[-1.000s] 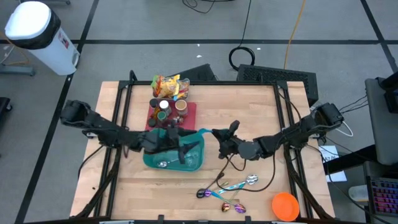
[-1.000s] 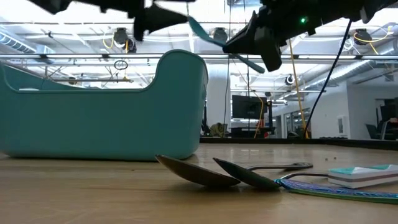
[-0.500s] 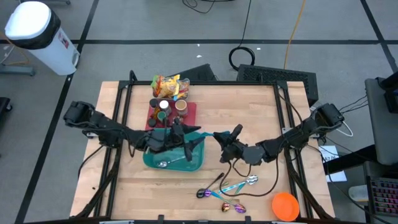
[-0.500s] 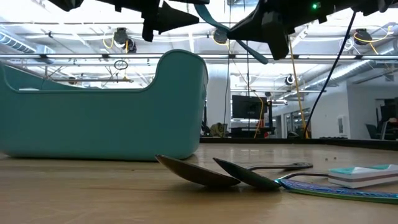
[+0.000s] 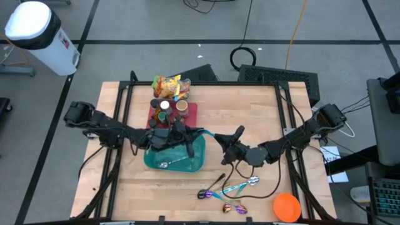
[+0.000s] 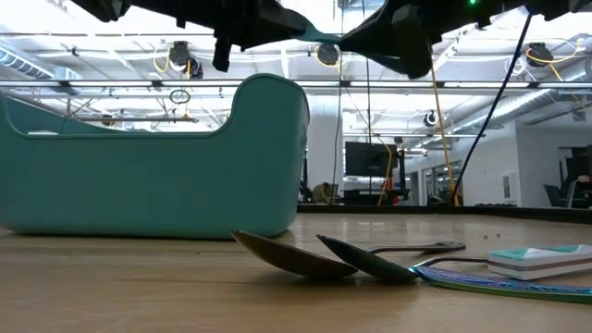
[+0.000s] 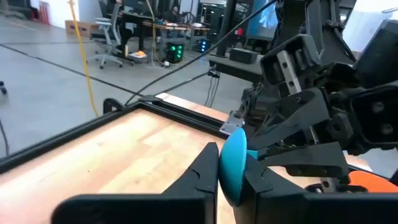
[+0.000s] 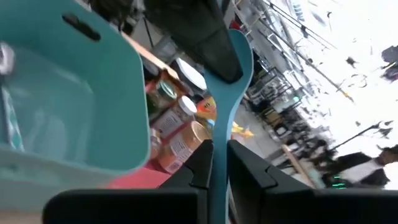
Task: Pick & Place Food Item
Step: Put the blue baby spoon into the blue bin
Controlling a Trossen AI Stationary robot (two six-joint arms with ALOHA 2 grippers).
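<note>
High view: left gripper (image 5: 192, 133) at frame centre, above right rim of teal bin (image 5: 156, 162); a second ago jaws stood apart, now clamped on teal spatula (image 5: 207, 134). Right gripper (image 5: 220, 139) just right of it, pinching other end. Spatula bridges both, likely mid-handover; next, right must let go.

Low view: spatula (image 6: 321, 35) at top centre, between both grippers, well above bin (image 6: 148, 157).

Left wrist view: fingers (image 7: 205, 171) grip spatula blade (image 7: 234, 163).

Right wrist view: fingers (image 8: 204, 160) squeeze handle (image 8: 231, 99); jars (image 8: 177, 127) beyond.
</note>
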